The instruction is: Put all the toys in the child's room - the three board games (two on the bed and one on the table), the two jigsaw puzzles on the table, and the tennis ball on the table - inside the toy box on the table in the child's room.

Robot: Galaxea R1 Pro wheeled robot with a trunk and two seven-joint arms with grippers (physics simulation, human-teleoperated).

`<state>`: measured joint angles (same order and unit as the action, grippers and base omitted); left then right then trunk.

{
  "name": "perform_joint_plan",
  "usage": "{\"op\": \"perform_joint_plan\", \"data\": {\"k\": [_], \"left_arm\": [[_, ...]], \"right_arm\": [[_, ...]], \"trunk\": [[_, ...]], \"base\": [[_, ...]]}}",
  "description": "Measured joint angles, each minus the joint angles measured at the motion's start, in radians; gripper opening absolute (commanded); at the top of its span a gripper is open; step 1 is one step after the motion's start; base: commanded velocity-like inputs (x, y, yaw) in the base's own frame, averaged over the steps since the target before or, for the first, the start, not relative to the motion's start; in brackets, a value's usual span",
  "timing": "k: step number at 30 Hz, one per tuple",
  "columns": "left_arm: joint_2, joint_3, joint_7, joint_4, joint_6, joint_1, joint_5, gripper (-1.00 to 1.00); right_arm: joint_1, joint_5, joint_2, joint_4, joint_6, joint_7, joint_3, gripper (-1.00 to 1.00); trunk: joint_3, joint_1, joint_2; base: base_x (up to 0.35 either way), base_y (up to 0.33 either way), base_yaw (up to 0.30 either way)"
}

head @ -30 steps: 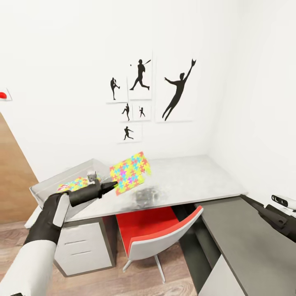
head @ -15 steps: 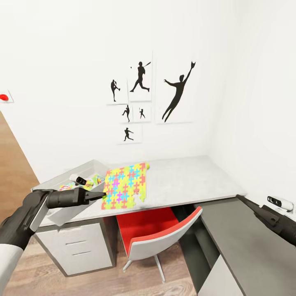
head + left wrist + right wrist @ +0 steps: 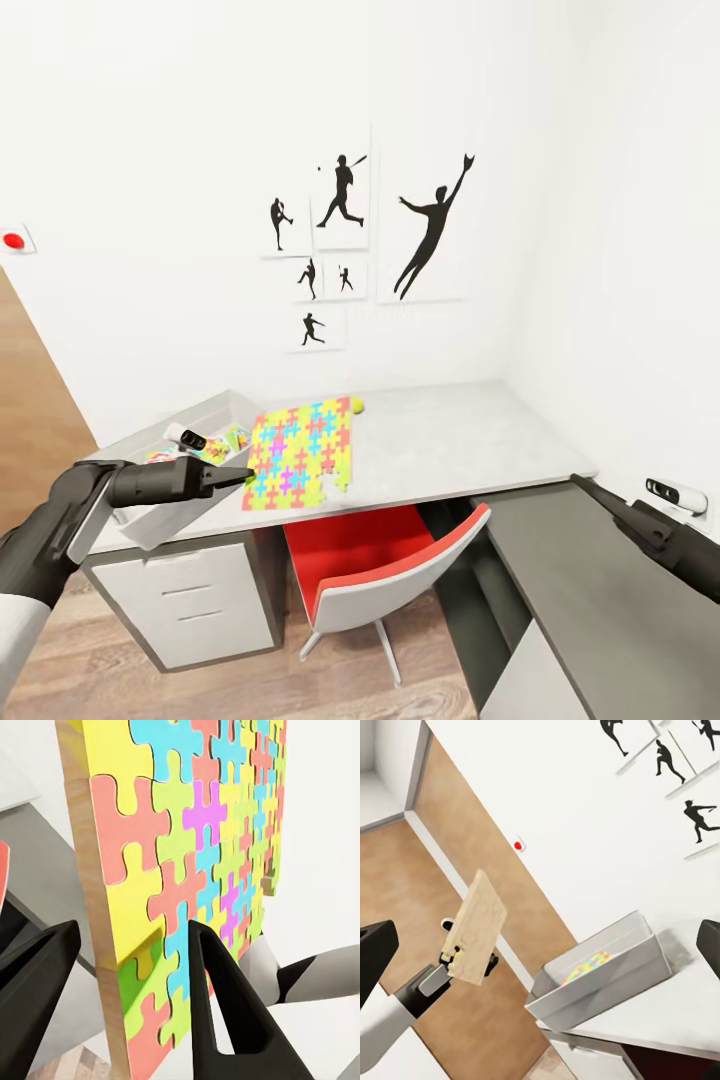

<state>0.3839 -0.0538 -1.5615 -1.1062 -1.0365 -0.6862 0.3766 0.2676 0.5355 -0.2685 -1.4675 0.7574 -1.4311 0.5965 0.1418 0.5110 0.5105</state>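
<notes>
- Multicoloured interlocking-pattern jigsaw puzzle box (image 3: 298, 457), previously lifted near the shallow light-grey toy box (image 3: 150, 517), now is held up in front of the table (image 3: 450, 440): not yet binned.
- Left gripper (image 3: 127, 1012) jaws straddle the puzzle's edge.
- Right gripper: jaws wide, empty.

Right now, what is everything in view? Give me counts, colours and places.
jigsaw puzzle: one, pink-yellow-green-blue, held up by its edge in front of the table
toy box: one, light grey, table's left end, colourful flat items inside
tennis ball: one, yellow-green, on the table
table: one, light grey, along the wall
chair: one, red and grey, tucked under the table
silhouette pictures: six, black on white, wall above the table
left gripper: black, shut on the puzzle's edge
right gripper: black, open, empty
</notes>
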Motion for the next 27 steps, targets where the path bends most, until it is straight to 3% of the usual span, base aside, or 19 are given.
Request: {"op": "perform_joint_plan", "data": {"k": [11, 16, 20, 24, 27], "left_arm": [[0.0, 0.004, -0.004, 0.001, 0.0, 0.0, 0.002, -1.0], [-0.002, 0.004, -0.005, 0.002, 0.0, -0.001, 0.003, -1.0], [0.0, 0.006, -0.004, 0.001, 0.0, -0.001, 0.004, -1.0], [0.002, 0.033, -0.005, 0.001, 0.0, -0.001, 0.003, -1.0], [0.018, 0.049, -0.005, 0.002, 0.0, 0.0, 0.005, -1.0]], "right_arm": [[0.0, -0.002, 0.001, 0.001, 0.001, -0.001, 0.001, 1.0], [0.0, -0.011, 0.019, 0.005, 0.001, 0.002, 0.001, 1.0], [0.0, -0.041, 0.027, 0.006, 0.001, 0.015, 0.002, 1.0], [0.0, -0.055, 0.029, 0.004, 0.0, 0.019, 0.004, 1.0], [0.0, -0.058, 0.029, 0.002, 0.0, 0.02, 0.004, 1.0]], "trunk": [[-0.035, -0.042, -0.077], [-0.05, -0.062, -0.112], [-0.051, -0.062, -0.113], [-0.054, -0.062, -0.113], [-0.056, -0.062, -0.113]], "base": [[0.0, 0.0, 0.0], [0.0, 0.0, 0.0], [0.0, 0.0, 0.07], [0.0, 0.0, 0.198], [0.0, 0.0, 0.229]]}}
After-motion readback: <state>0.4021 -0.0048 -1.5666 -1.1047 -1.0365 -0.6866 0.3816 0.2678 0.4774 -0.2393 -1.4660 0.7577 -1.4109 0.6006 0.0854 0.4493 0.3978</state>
